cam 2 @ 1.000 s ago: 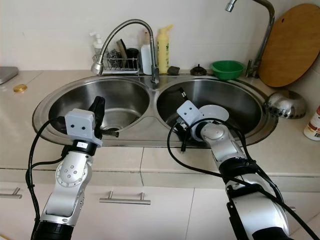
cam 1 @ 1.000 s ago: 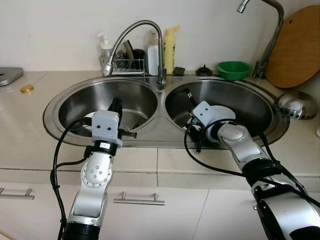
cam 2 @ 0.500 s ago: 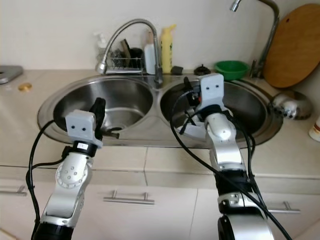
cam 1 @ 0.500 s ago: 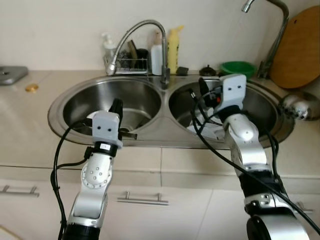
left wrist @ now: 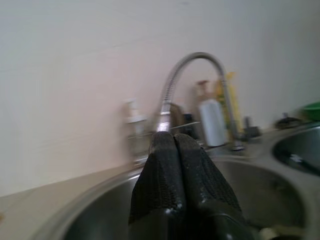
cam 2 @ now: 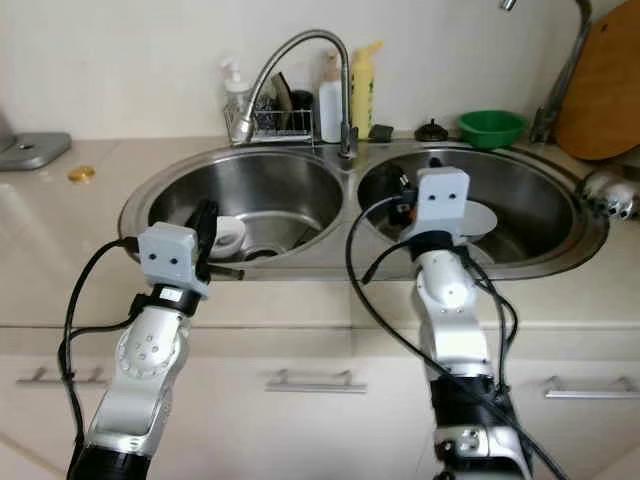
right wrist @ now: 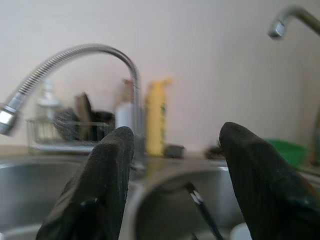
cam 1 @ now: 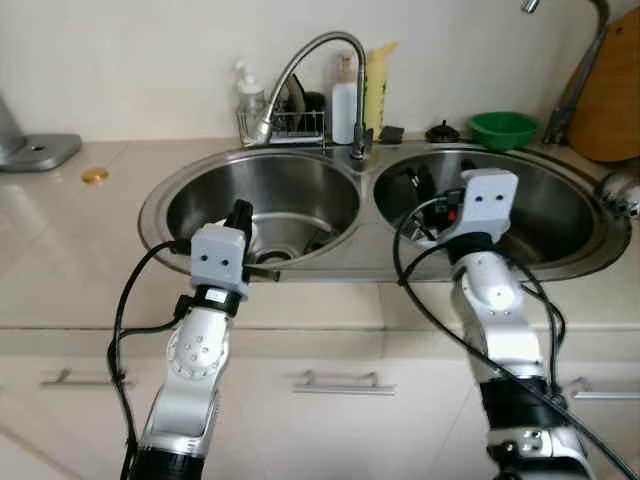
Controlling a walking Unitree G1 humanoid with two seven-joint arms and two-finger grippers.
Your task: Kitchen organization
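Head view: my left gripper [cam 1: 240, 212] hangs over the front rim of the left sink basin [cam 1: 200, 195], near a white cup [cam 2: 226, 235]. My right gripper [cam 1: 425, 190] is above the right basin [cam 1: 560, 215], where a white plate [cam 2: 480, 217] lies.

Left wrist view: fingers [left wrist: 162, 170] pressed together, holding nothing, facing the faucet [left wrist: 172, 85].

Right wrist view: fingers [right wrist: 107, 170] spread wide, empty, with a yellow bottle [right wrist: 156, 117] behind them.

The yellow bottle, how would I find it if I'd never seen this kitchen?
Start at the double steel sink and look to the ledge behind it, where the curved faucet rises between the two basins. The yellow bottle stands upright just beside the faucet's base, next to a white bottle. It is the tallest there and the one bright yellow thing on the ledge.
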